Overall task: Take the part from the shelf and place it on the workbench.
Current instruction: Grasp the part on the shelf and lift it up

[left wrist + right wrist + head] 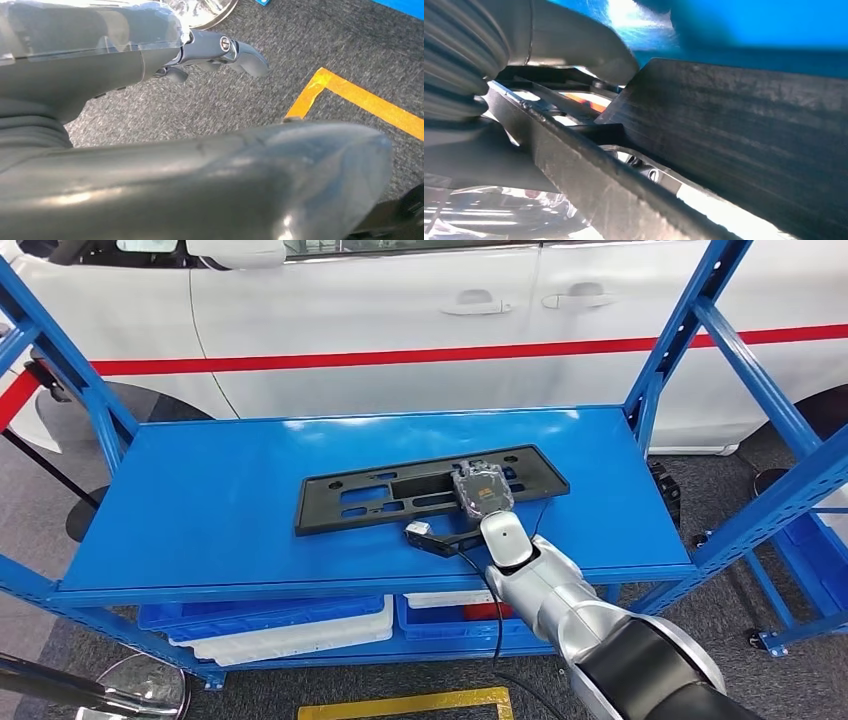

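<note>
Black plastic part, a long flat frame with cutouts, is held above the blue shelf. Right hand rests on its right portion, thumb over the top and the frame's edge in the grasp. Left hand hangs above grey floor, fingers loosely apart, holding nothing.

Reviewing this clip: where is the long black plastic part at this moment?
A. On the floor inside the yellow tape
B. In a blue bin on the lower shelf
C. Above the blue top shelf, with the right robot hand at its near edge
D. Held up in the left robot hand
C: the black part is held above the blue shelf, and the right robot hand is at its near edge toward the right end; the right wrist view shows the part close against that hand.
</note>
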You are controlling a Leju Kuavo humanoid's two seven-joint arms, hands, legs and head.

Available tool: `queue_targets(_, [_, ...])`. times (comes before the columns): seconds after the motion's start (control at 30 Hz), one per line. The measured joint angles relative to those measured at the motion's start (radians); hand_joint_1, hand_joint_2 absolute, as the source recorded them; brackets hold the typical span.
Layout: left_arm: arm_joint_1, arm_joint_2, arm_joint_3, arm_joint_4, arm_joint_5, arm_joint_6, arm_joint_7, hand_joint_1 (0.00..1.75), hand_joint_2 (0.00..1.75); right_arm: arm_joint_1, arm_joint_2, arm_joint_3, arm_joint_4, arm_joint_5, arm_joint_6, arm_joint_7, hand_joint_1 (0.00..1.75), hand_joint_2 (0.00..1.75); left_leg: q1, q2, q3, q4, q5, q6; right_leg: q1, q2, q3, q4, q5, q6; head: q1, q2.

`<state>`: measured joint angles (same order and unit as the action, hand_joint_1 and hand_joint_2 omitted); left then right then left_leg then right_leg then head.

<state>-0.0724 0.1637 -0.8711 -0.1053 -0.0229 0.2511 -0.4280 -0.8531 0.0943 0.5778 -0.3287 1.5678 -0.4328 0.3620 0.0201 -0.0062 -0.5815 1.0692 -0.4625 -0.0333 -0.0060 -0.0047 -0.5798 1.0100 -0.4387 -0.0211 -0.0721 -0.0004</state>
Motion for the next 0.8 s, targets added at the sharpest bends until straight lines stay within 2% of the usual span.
queue_targets(0.03, [0.0,0.0,0.0,0.0,0.0,-0.001,-0.001,0.0,0.0,-0.002,-0.003,-0.004,0.001,-0.001,0.001,0.0,1.75,1.75,-0.001,-0.001,0.018,-0.039,0.01,0.005,0.002,0.0,-0.002,0.002,0.0,0.006,0.0,0.0])
queue_targets(0.07, [0.0,0.001,0.0,0.0,0.0,-0.001,-0.002,0.0,0.0,-0.003,-0.005,-0.007,0.003,-0.001,0.002,0.0,1.75,1.75,-0.003,-0.001,0.024,-0.055,0.009,0.012,0.003,0.001,-0.005,0.003,0.001,0.011,0.0,0.0])
queue_targets(0.17, [-0.001,0.001,0.0,0.0,0.0,-0.002,-0.004,0.0,0.0,-0.005,-0.012,-0.012,0.007,-0.003,0.005,0.0,1.75,1.75,-0.007,-0.001,0.021,-0.06,0.016,0.035,0.001,0.003,-0.01,0.007,0.001,0.028,0.0,0.0])
queue_targets(0.2, [-0.002,0.001,0.0,0.0,0.0,-0.002,-0.004,0.0,0.0,-0.005,-0.014,-0.014,0.008,-0.003,0.006,0.0,1.75,1.75,-0.007,0.0,0.02,-0.062,0.019,0.042,-0.001,0.004,-0.019,0.027,-0.014,0.033,0.0,0.0])
queue_targets(0.23, [-0.003,0.001,0.0,0.0,0.0,-0.002,-0.005,0.0,0.0,-0.004,-0.017,-0.017,0.009,-0.004,0.004,0.0,1.75,1.75,-0.006,0.0,0.019,-0.065,0.022,0.048,-0.002,0.004,-0.037,0.066,-0.04,0.037,0.0,0.0])
queue_targets(0.3, [-0.004,0.001,0.0,0.0,0.0,-0.002,-0.009,0.0,0.0,-0.001,-0.02,-0.024,0.013,-0.003,-0.004,-0.003,1.75,1.75,-0.008,0.001,0.014,-0.065,0.024,0.054,-0.004,0.004,-0.1,0.199,-0.108,0.042,0.0,0.0])
queue_targets(0.33, [-0.003,0.001,0.0,0.0,0.0,-0.002,-0.012,0.0,0.0,0.001,-0.021,-0.027,0.015,-0.002,-0.01,-0.005,1.75,1.75,-0.009,0.001,0.011,-0.065,0.025,0.055,-0.004,0.004,-0.13,0.261,-0.131,0.043,0.0,0.0])
queue_targets(0.37, [-0.003,0.001,0.0,0.0,0.0,-0.001,-0.017,0.0,0.0,0.003,-0.022,-0.03,0.016,-0.001,-0.015,-0.008,1.75,1.75,-0.01,0.001,0.01,-0.064,0.025,0.056,-0.004,0.004,-0.146,0.295,-0.135,0.042,0.0,0.0])
queue_targets(0.4, [-0.003,0.001,0.0,0.0,0.0,0.0,-0.023,0.0,0.0,0.004,-0.022,-0.033,0.017,0.0,-0.019,-0.01,1.75,1.75,-0.011,0.001,0.01,-0.064,0.025,0.056,-0.004,0.004,-0.144,0.29,-0.12,0.04,0.0,0.0])
queue_targets(0.43, [-0.003,0.0,0.0,0.0,0.0,0.001,-0.03,0.0,0.0,0.004,-0.022,-0.035,0.018,0.001,-0.023,-0.012,1.74,1.75,-0.012,0.0,0.012,-0.064,0.025,0.055,-0.003,0.004,-0.121,0.244,-0.089,0.035,0.0,0.0])
queue_targets(0.5, [-0.004,-0.001,0.0,0.0,0.0,0.005,-0.047,0.0,0.0,-0.001,-0.021,-0.04,0.019,0.002,-0.03,-0.02,1.74,1.75,-0.015,0.0,0.015,-0.063,0.023,0.052,0.001,0.003,-0.05,0.101,-0.023,0.022,0.0,0.0])
queue_targets(0.53, [-0.004,-0.002,0.0,0.0,0.0,0.008,-0.059,0.0,0.0,-0.003,-0.021,-0.043,0.019,0.002,-0.033,-0.024,1.74,1.75,-0.017,0.0,0.014,-0.063,0.023,0.049,0.004,0.002,-0.025,0.046,-0.006,0.017,0.0,0.0])
queue_targets(0.57, [-0.005,-0.003,0.0,0.0,0.0,0.011,-0.073,0.0,0.0,-0.004,-0.021,-0.046,0.019,0.003,-0.037,-0.028,1.75,1.75,-0.018,0.0,0.013,-0.062,0.022,0.045,0.007,0.002,-0.012,0.017,-0.001,0.015,0.0,0.0])
queue_targets(0.67, [-0.006,-0.003,0.0,0.0,0.0,0.016,-0.125,0.0,1.31,-0.005,-0.021,-0.057,0.019,0.004,-0.054,-0.039,1.75,1.75,-0.018,0.0,0.012,-0.062,0.021,0.029,0.005,0.001,-0.008,0.0,0.0,0.006,0.0,0.0])
queue_targets(0.7, [-0.007,-0.002,0.0,0.0,-0.001,0.017,-0.139,0.0,1.75,-0.005,-0.02,-0.061,0.019,0.004,-0.059,-0.043,1.75,1.75,-0.018,0.0,0.007,-0.05,0.011,0.024,0.002,0.0,-0.005,-0.004,0.002,0.001,0.0,0.0])
queue_targets(0.73, [-0.008,-0.001,0.0,0.0,-0.001,0.017,-0.15,0.0,1.75,-0.005,-0.019,-0.066,0.019,0.004,-0.064,-0.047,1.75,1.75,-0.017,0.0,-0.006,-0.019,-0.01,0.019,-0.001,-0.002,-0.003,-0.009,0.004,-0.004,0.0,0.0])
queue_targets(0.8, [-0.009,0.001,-0.001,0.0,0.0,0.018,-0.161,0.0,1.75,-0.004,-0.019,-0.077,0.019,0.002,-0.076,-0.058,1.75,1.75,-0.013,0.0,-0.061,0.103,-0.073,0.011,-0.001,-0.006,-0.001,-0.01,0.004,-0.01,0.0,0.0])
